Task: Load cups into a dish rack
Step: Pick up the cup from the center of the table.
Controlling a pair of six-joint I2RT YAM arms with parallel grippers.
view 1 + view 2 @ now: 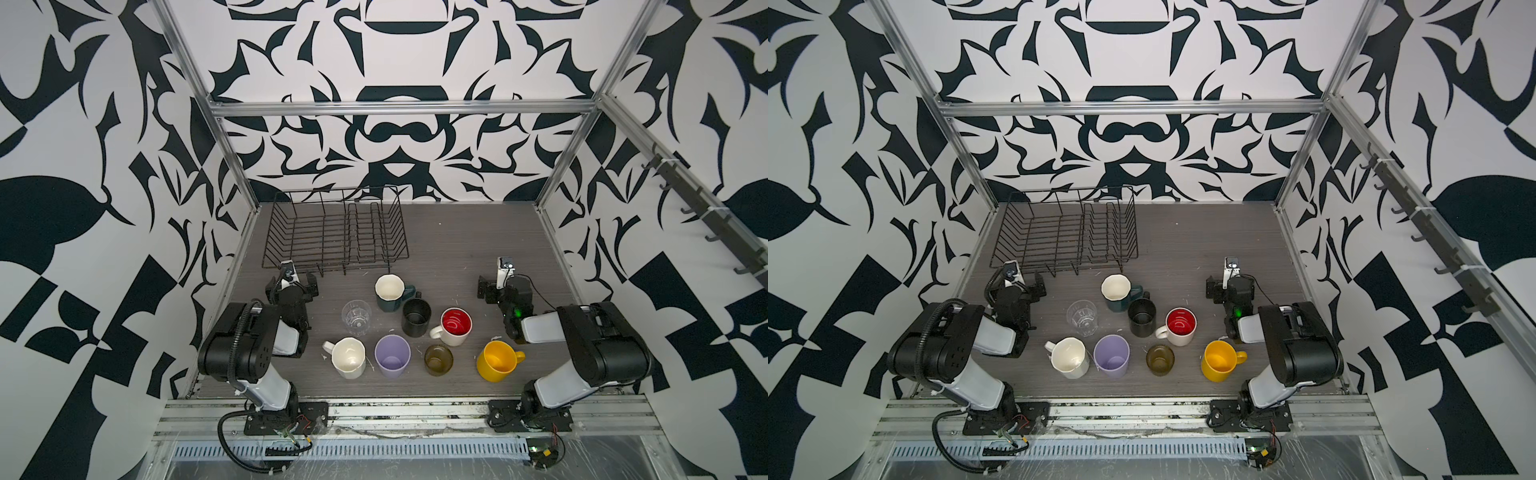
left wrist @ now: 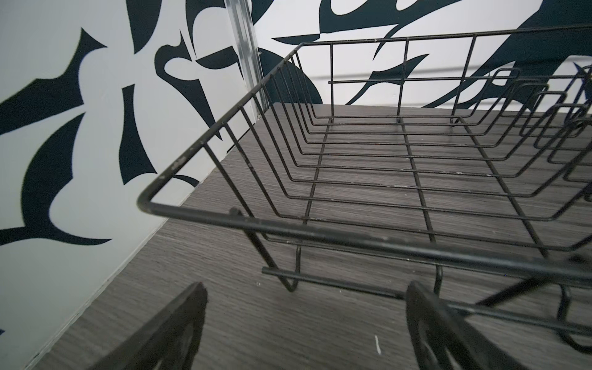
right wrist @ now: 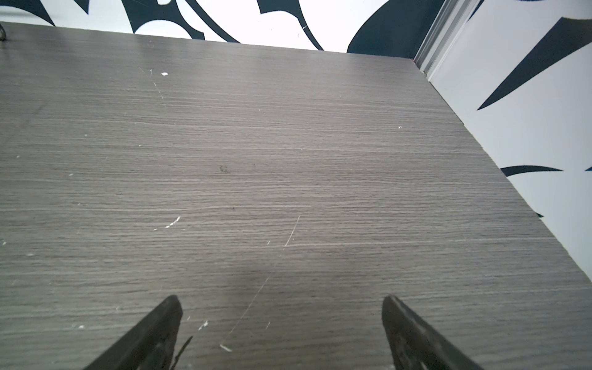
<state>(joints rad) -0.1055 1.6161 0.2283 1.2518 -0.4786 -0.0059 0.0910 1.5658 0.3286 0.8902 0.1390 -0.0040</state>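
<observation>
Our left end effector (image 2: pixel 306 288) and right end effector (image 3: pixel 282 301) gape empty; the clear glass (image 1: pixel 356 316) stands nearest the left, rack (image 1: pixel 332 232) just beyond.

Up close now: thin black wire rectangular dish rack (image 2: pixel 320 231), matt coated metal, paint flecked off along the rim. Grey wood-grain tabletop (image 3: pixel 288 160), dull, fine-lined, scratched (white scuffs all over). Clear ribbed glass tumbler (image 1: pixel 356 316) and squat amber-brown glass (image 1: pixel 438 360), see-through, shiny. White mug with red inside (image 1: pixel 456 326), glossy glaze, catching light. Lilac tumbler (image 1: pixel 392 356), matt, plastic-looking.
</observation>
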